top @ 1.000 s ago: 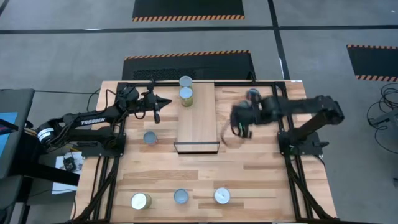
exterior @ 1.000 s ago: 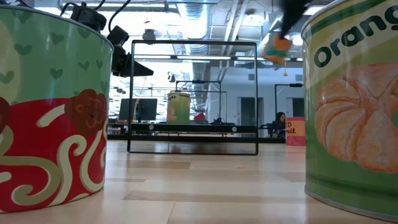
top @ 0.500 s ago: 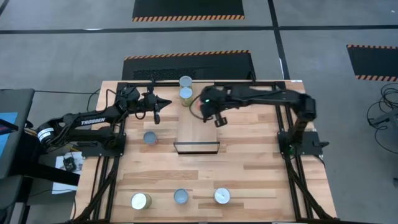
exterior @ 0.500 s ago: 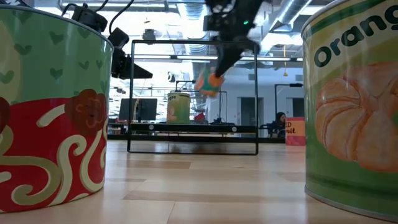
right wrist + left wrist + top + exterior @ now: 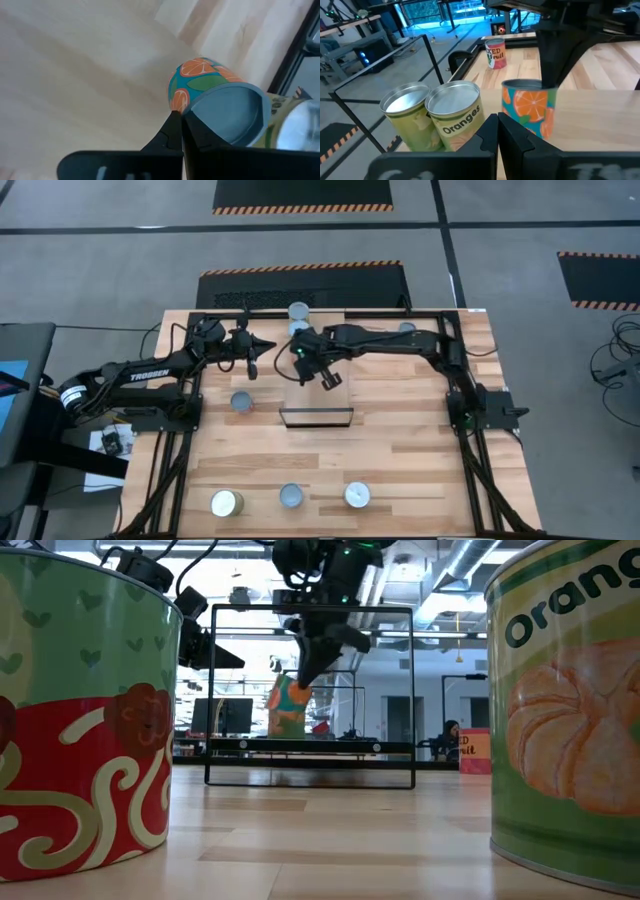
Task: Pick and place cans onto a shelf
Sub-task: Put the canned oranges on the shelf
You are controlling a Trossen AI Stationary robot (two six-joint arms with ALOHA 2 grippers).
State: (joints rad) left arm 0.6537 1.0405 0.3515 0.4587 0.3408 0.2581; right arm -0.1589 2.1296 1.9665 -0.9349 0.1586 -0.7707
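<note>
The shelf stands at the table's middle, toward the far edge. Two yellow-green cans stand on its far left part; they also show in the left wrist view. My right gripper is over the shelf, shut on a teal can with orange slices, right beside those two. My left gripper is shut and empty, left of the shelf, pointing at it. My right gripper pinches the teal can's top rim between its two fingers, which come from above, pointing down. The can hangs below them, slightly tilted, just at shelf height. I cannot tell whether its bottom touches the shelf.
One can stands on the table left of the shelf, three more near the front edge. A red-labelled can stands far right, under the right arm. A black frame surrounds the shelf.
My right gripper has carried the teal can from right of the shelf toward the table's left, across the shelf, and down to beside the two yellow-green cans. It has stayed shut on the can.
</note>
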